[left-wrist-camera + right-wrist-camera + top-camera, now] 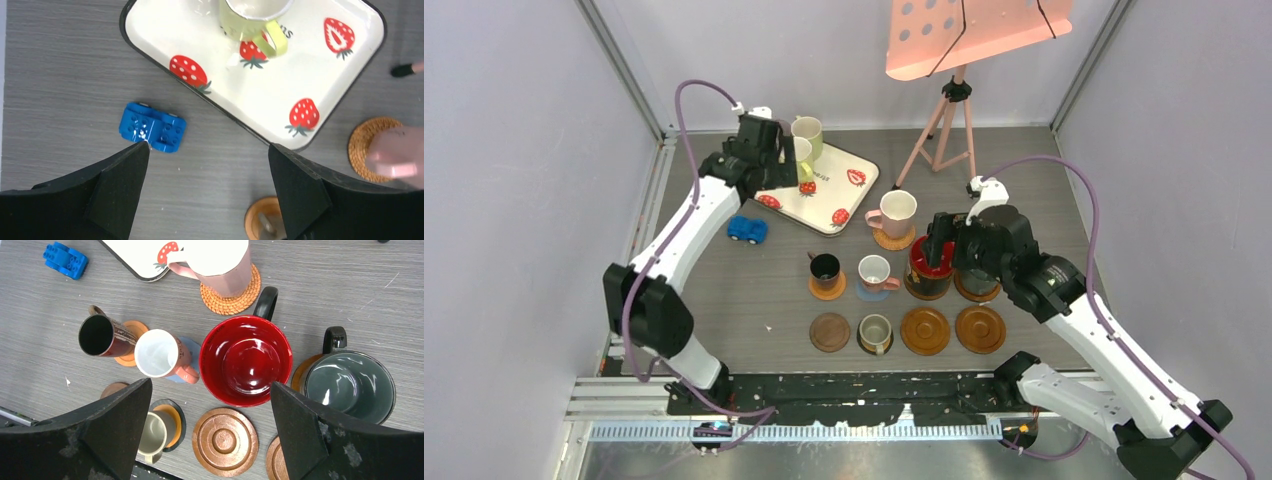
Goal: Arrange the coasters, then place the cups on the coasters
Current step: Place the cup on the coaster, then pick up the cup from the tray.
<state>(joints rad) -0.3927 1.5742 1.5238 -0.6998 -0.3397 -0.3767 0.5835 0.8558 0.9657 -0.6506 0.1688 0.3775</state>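
Observation:
My left gripper [207, 150] hangs open and empty over bare table between the toy car and the tray; it sits by the tray [776, 172] in the top view. A yellow-green cup [250, 20] stands on that tray, another yellow-green cup [807, 130] behind it. My right gripper [210, 390] is open above the red-inside mug [245, 360], holding nothing. Beside it are a dark grey mug [350, 385], a pink cup [160, 354] on a blue coaster and a small black cup [100, 335] on an orange coaster. Two brown rimmed coasters [925, 330] [980, 329] lie bare.
A white strawberry tray [260, 100] lies at the back left, a blue toy car [152, 127] beside it. A mauve cup [894, 212] sits on a woven coaster [235, 300]. A dark wood coaster [830, 332] and a greyish cup [876, 334] are in front. A tripod [944, 120] stands behind.

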